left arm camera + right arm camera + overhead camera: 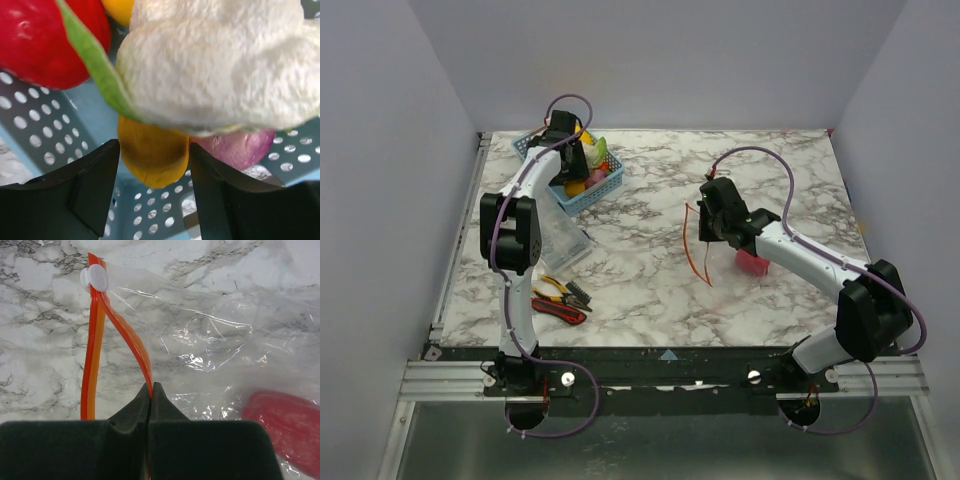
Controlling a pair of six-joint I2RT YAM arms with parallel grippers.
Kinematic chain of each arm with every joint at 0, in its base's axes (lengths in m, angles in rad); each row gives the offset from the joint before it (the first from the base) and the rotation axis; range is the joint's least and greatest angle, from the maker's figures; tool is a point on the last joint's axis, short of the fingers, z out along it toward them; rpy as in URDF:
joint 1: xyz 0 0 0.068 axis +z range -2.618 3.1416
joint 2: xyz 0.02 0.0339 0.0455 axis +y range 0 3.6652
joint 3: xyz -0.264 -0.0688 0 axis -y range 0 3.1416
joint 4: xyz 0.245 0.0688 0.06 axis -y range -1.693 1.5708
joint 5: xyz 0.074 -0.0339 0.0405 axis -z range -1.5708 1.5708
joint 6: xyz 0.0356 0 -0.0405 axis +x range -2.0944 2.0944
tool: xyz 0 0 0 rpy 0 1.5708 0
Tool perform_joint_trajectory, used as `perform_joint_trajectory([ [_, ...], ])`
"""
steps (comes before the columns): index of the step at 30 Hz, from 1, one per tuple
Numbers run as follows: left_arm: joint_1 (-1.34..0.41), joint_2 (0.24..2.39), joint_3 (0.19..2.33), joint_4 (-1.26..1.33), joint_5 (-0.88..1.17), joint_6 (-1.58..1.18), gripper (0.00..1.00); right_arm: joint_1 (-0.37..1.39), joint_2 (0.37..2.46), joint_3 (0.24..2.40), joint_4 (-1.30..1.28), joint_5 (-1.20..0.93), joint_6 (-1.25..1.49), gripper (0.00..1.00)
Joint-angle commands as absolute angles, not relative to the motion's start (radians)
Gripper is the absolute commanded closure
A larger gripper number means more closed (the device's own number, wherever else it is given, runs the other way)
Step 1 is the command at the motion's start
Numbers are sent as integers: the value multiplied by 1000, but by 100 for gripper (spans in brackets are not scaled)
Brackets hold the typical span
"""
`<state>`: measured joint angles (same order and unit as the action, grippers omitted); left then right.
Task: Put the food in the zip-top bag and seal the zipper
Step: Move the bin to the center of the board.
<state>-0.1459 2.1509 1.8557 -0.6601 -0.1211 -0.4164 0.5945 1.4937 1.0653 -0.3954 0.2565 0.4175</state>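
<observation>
Right pincer [150,390] pinches the zipper [125,335], holding the bag [210,340] open. Left pincer [154,165], open, reaches an orange food [152,157] in the basket [582,195]. Filling has barely begun.

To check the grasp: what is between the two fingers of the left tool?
The left wrist view shows an orange toy food between the left tool fingers, inside the blue basket.
</observation>
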Motion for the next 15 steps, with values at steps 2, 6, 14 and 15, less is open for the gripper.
perform_joint_trajectory([
  [2, -148, 2242, 2029, -793, -163, -462, 39, 594, 1465, 1074, -368, 247, 407, 100],
  [6, -147, 2277, 2091, -842, -101, -477, 39, 593, 1456, 1071, -371, 249, 410, 100],
  [14, -147, 2277, 2106, -899, -52, -503, 33, 593, 1437, 1075, -376, 261, 412, 100],
  [15, -147, 2273, 2101, -899, -53, -505, 33, 594, 1436, 1077, -377, 261, 412, 100],
])
